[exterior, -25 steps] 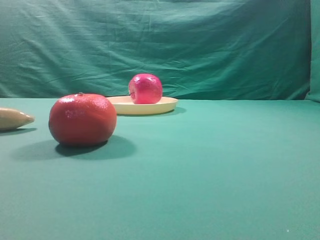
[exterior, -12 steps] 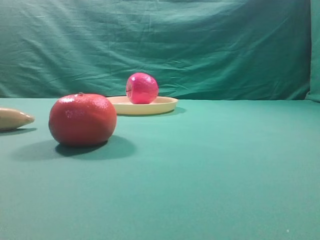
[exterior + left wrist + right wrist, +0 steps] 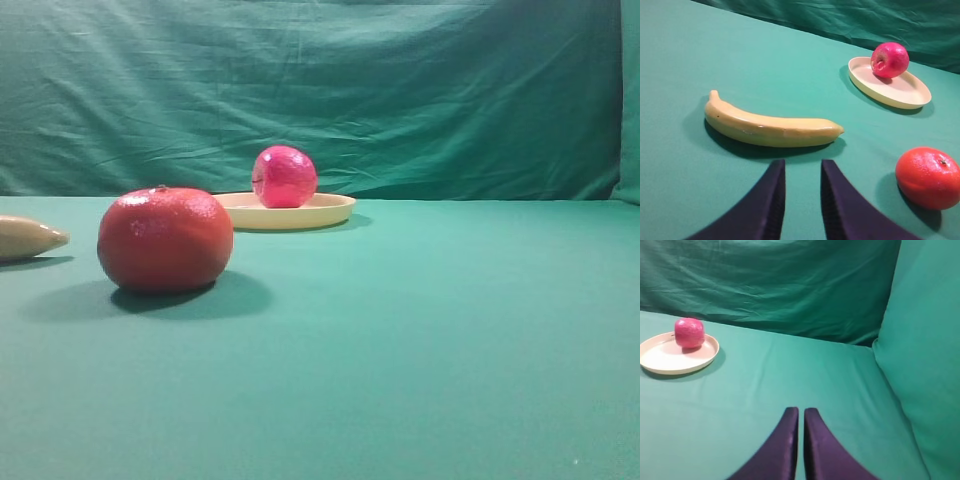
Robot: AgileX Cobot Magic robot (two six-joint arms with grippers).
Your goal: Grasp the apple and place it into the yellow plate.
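The glossy magenta-red apple [image 3: 285, 177] rests inside the pale yellow plate [image 3: 322, 212] at the back of the green table. In the left wrist view the apple [image 3: 889, 59] sits at the far end of the plate [image 3: 900, 93], well away from my left gripper [image 3: 802, 167], whose dark fingers stand apart with nothing between them. In the right wrist view the apple [image 3: 689, 332] and plate [image 3: 662, 360] lie far to the left of my right gripper [image 3: 801, 412], which is shut and empty. Neither gripper shows in the high view.
A matte orange-red round fruit [image 3: 165, 238] sits in front and left of the plate. A yellow banana [image 3: 770, 127] lies just ahead of the left gripper. Green cloth [image 3: 920, 340] rises as a wall behind and at the right.
The apple has rolled a little to the left inside the plate and turned, then settled. Nothing else moved.
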